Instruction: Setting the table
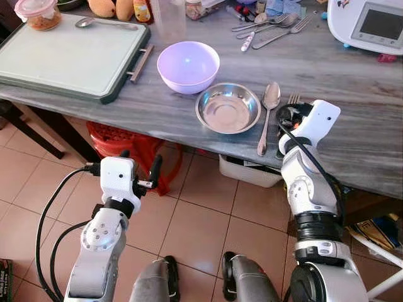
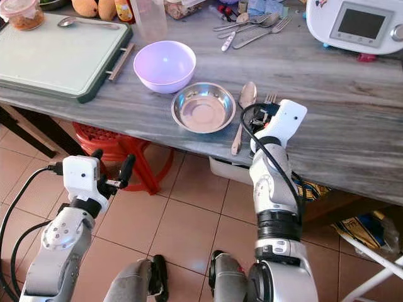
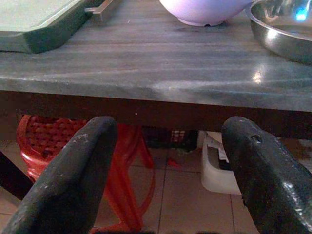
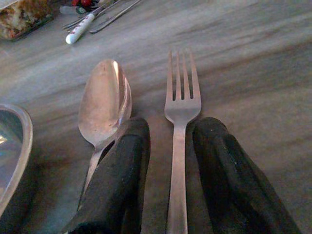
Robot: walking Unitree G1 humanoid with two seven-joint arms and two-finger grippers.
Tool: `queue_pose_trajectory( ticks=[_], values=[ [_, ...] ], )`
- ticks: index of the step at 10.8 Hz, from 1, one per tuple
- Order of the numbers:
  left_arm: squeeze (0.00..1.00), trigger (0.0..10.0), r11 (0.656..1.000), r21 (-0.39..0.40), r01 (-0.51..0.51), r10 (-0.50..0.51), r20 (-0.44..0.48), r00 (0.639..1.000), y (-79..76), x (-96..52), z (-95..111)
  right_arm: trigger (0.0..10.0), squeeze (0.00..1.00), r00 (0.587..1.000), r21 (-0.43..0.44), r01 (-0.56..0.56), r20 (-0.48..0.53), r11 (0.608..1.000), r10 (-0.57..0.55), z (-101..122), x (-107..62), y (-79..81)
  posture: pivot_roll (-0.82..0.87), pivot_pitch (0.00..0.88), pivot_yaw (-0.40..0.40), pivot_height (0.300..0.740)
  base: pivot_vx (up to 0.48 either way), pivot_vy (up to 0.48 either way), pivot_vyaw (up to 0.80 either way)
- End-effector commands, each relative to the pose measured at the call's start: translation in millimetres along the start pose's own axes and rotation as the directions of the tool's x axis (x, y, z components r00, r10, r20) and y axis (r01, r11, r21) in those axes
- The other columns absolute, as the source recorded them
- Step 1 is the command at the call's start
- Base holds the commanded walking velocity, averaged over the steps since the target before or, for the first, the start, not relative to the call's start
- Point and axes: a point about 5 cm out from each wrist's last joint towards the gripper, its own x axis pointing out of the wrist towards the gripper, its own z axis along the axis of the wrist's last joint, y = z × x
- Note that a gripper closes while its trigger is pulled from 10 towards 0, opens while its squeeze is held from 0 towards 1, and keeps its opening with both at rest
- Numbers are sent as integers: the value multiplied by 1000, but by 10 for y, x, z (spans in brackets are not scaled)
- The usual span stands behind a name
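A fork (image 4: pixel 181 97) lies flat on the grey stone table (image 1: pixel 352 126), beside a spoon (image 4: pixel 105 100) and parallel to it. My right gripper (image 4: pixel 171 129) is lowered over the fork handle and open, one black finger on each side with small gaps. A steel bowl (image 1: pixel 228 107) sits left of the spoon (image 1: pixel 269 104), and a lilac bowl (image 1: pixel 187 65) stands behind it. My left gripper (image 1: pixel 140 162) is open and holds nothing, held in front of the table's front edge (image 3: pixel 161 92) at about table-top height, over the tiled floor.
A green-rimmed cutting board (image 1: pixel 69 53) with a spoon on it fills the table's left. Several loose pieces of cutlery (image 1: pixel 271 25) and a white appliance (image 1: pixel 371 25) stand at the back. A red stool (image 1: pixel 126 141) and a white bin (image 1: pixel 252 171) are under the table.
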Motion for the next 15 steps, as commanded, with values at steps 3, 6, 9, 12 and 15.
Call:
queue_pose_trajectory(
  ticks=[3,6,9,12,15],
  values=[
    [0,10000,1000,2,-13,13,-15,1000,16,3,-37,10000,0,997,-60,-71,16,996,72,-19,-53,36,-1,243,39,740,0,0,0],
    [0,10000,1000,-1,-14,14,-10,1000,7,14,-34,10000,0,982,-65,-151,101,986,157,109,-77,144,-1,237,37,740,0,0,0],
    [0,10000,1000,-6,-14,14,0,1000,-1,34,-23,10000,0,978,-104,-144,138,984,157,178,-117,96,-6,230,34,740,0,0,0],
    [0,10000,1000,-24,-14,14,20,1000,-8,43,3,10000,0,960,-182,-146,213,972,184,375,-268,41,-14,220,28,740,0,0,0],
    [0,10000,996,-30,-88,89,18,996,39,64,26,10000,0,943,-295,-152,242,943,227,396,-537,-16,-27,213,23,740,0,0,0]
  ],
)
